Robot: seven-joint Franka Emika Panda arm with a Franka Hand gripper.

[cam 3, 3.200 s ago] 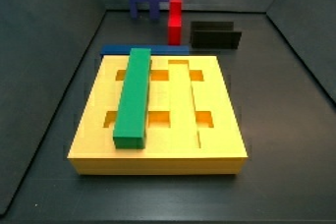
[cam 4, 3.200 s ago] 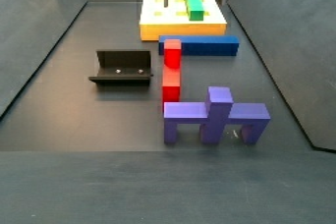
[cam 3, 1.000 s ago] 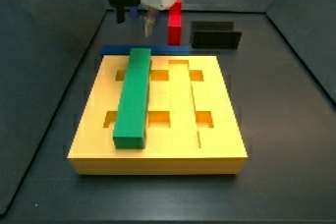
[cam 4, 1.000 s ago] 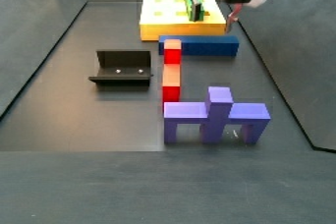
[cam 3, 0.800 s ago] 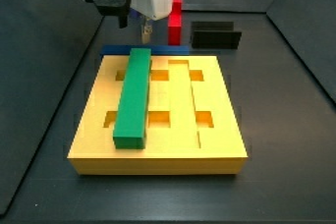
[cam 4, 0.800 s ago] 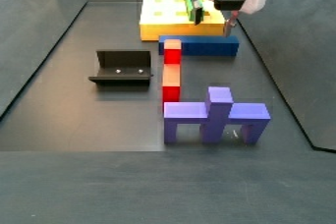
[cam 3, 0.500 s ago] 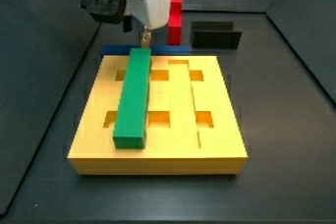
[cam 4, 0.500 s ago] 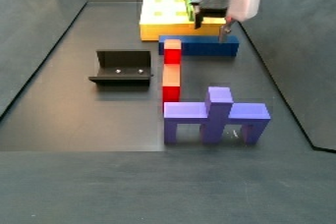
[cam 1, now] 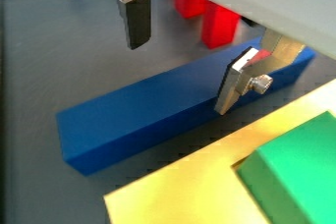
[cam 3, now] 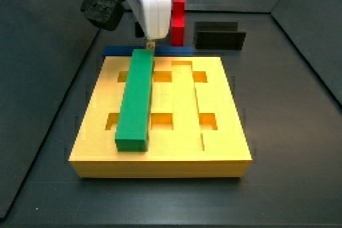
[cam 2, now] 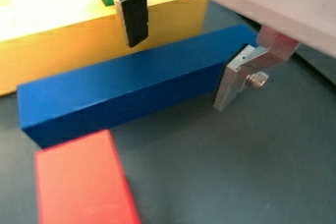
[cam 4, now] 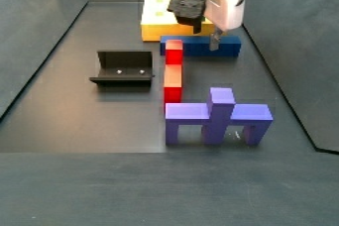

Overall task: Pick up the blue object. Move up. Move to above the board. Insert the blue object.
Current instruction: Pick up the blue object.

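Now the hand is open astride the blue object, which lies flat beside the board. Risk: the board-side finger could snag the board's edge while closing.

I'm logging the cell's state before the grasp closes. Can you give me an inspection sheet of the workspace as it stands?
Surface: dark grey floor, bare apart from the pieces.
Job's things: long dark blue rectangular bar lies flat on the floor beside the large yellow-orange grooved board.
Clutter: long green bar lies along the board's top; red bar on the floor; purple-blue upright cross-shaped piece; dark L-shaped fixture.
Grippers: gripper low over the blue bar, open, one silver finger on each long side, not closed on it.
Cables: a black one runs up from the hand.
Surroundings: dark walls around the floor.
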